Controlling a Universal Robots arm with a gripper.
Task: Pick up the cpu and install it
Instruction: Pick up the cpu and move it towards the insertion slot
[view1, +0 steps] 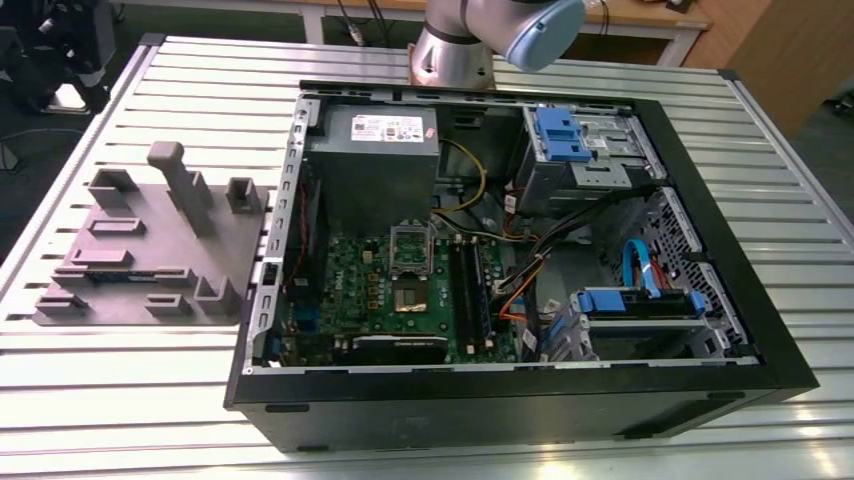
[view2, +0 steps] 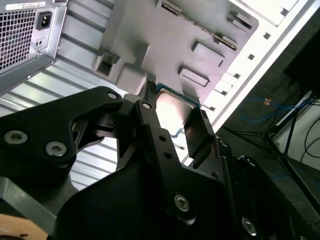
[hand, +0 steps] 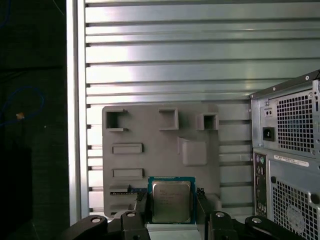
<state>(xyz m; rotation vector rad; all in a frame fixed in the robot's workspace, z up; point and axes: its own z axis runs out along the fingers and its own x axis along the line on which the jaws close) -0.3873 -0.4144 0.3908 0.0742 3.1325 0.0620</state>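
My gripper (hand: 171, 196) is closed on the cpu (hand: 171, 201), a finger (hand: 141, 204) pressed to each side, holding it above the grey tray (hand: 160, 150) on the slatted table (hand: 200, 50). In the exterior view my arm (view1: 467, 45) stands at the upper middle, behind the open computer case (view1: 534, 410).

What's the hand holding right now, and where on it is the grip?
The hand holds the cpu by two opposite side edges, one finger against each, with its metal top left uncovered.
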